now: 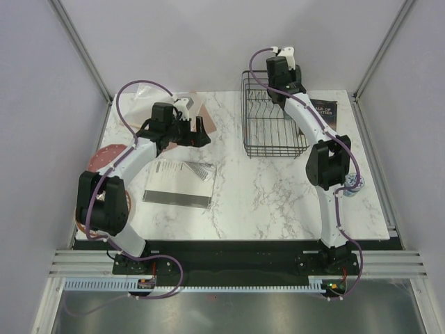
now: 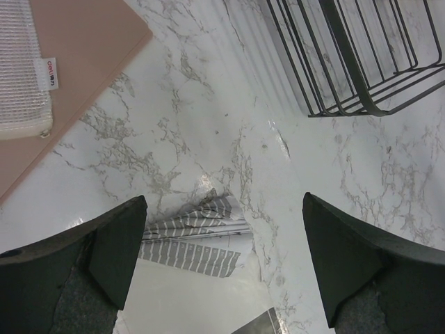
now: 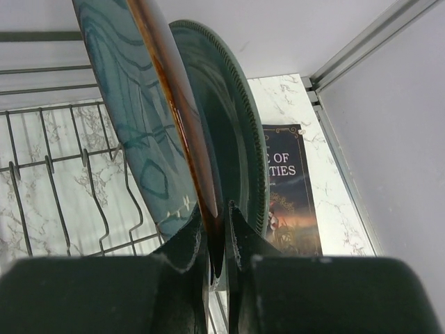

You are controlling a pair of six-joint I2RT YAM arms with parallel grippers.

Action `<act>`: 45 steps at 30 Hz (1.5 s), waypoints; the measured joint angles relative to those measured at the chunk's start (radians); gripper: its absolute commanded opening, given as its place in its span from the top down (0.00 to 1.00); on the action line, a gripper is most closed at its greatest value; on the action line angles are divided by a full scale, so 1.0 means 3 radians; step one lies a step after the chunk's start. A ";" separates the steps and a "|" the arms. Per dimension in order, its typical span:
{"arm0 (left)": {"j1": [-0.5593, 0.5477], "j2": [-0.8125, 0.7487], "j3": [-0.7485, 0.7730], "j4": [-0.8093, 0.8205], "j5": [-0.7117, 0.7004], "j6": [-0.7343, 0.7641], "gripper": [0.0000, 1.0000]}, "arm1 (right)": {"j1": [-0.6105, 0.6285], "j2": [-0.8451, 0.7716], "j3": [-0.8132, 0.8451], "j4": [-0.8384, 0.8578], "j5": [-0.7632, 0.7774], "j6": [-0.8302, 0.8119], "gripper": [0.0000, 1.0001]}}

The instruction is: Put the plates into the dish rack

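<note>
Clamping the brown rim of the blue plate [image 3: 132, 104], the right end effector [image 3: 215, 223] holds it upright at the far end of the rack [image 1: 275, 154] — the green plate [image 3: 226, 118] stands just beside it. The left end effector [image 2: 222, 236] hangs above the desk [image 2: 208, 104], fingers wide apart. The pink plate [image 1: 104, 156] lies at the desk's left edge.

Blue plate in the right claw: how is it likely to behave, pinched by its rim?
The blue plate looks glazed and glossy, so it may slip in the right claw. Pinched edge-on by its rim alone, it could pivot easily. It seems rigid ceramic, likely to chip against the dish rack.
</note>
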 measured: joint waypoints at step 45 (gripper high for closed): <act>0.1728 -0.0847 -0.0530 -0.1012 -0.1041 0.0985 0.03 | 0.0454 -0.0788 -0.0791 0.0168 -0.3534 -0.0224 0.10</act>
